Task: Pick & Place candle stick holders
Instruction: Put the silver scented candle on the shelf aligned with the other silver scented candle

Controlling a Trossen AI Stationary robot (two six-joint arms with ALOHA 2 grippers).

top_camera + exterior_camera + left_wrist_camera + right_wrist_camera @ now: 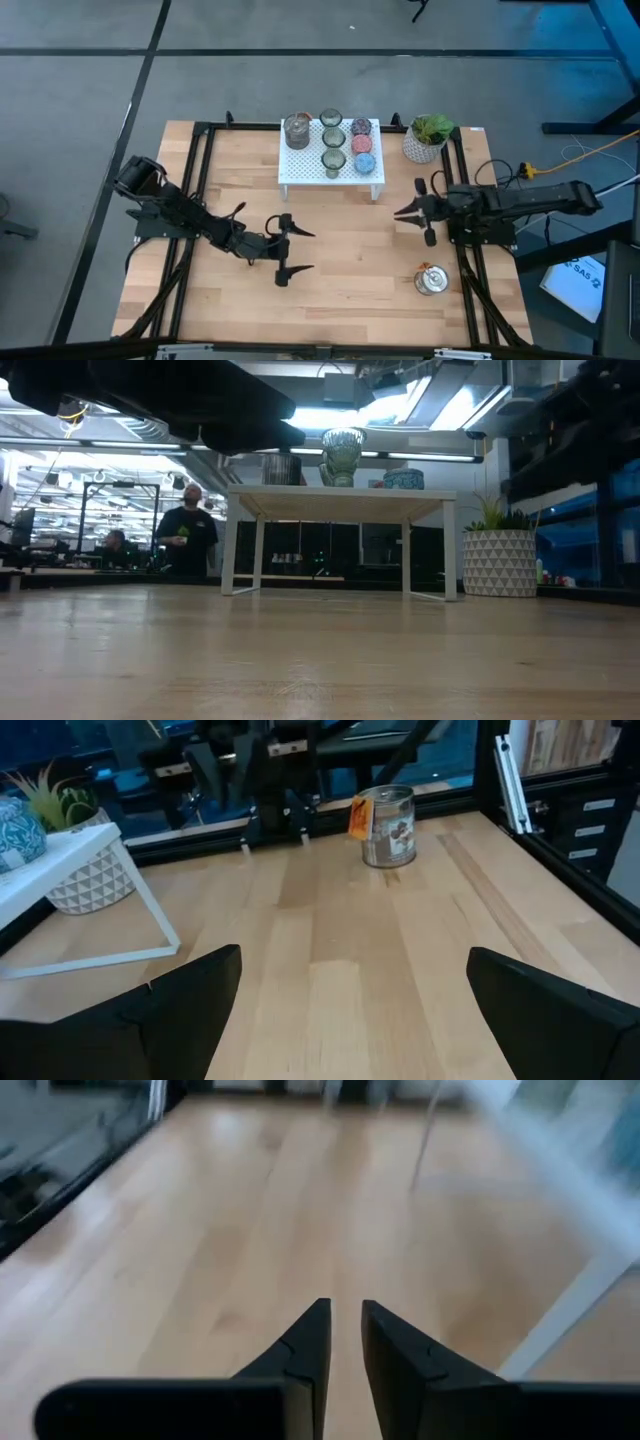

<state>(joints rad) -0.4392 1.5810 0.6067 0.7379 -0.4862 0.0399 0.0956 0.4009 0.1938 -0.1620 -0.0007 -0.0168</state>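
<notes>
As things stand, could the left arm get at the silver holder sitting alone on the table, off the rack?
Probably yes. The left gripper is open and aimed across bare wood toward the silver holder, with nothing between them in its wrist view. The right gripper sits nearer, though, beside the table's right edge.

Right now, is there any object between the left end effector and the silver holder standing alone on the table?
Nothing visible: only bare wood lies between the open left end effector and the silver holder.

- white perforated rack (pixel 300 172) at the table's far edge, small round cups on top
- one shiny silver cup (pixel 431 280) sits alone near the right arm
- left gripper (pixel 296 250) wide open mid-table
</notes>
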